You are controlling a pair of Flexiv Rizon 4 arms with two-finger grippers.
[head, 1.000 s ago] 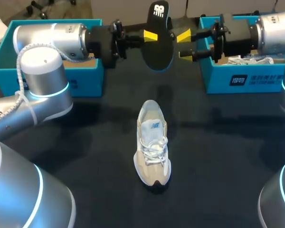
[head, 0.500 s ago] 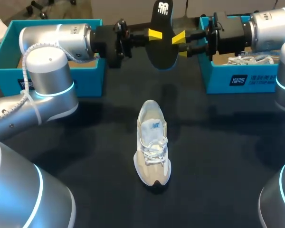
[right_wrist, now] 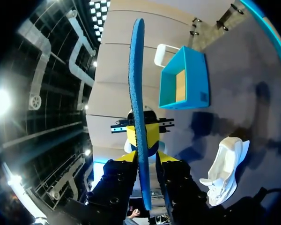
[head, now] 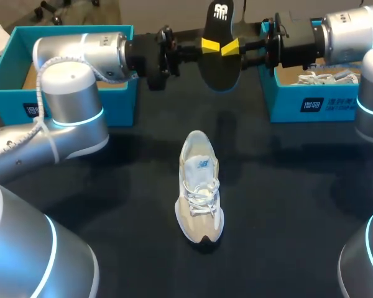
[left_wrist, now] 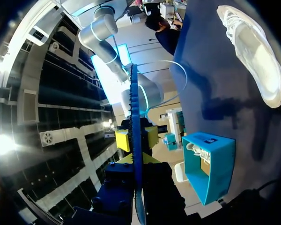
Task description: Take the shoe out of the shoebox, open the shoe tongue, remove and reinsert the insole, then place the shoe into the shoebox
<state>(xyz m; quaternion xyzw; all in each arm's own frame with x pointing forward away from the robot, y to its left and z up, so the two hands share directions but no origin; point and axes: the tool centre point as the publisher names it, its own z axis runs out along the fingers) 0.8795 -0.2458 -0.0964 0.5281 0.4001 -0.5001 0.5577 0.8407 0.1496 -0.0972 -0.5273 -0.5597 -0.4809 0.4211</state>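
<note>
A black insole with a blue underside hangs upright in the air above the far middle of the table. My left gripper comes in from the left and is shut on it. My right gripper meets it from the other side, its fingers closing on both faces. In the left wrist view the insole runs edge-on out of my left gripper. In the right wrist view the insole likewise stands edge-on in my right gripper. The beige and white shoe lies alone mid-table, toe towards me.
A teal shoebox stands at the far left under my left arm; the right wrist view shows it as an open box. A second teal box at the far right holds the other shoe, also the box beside my left gripper.
The left gripper has shifted slightly right with the insole. The right gripper's fingers are coming together onto the insole; the shoe has not moved.
</note>
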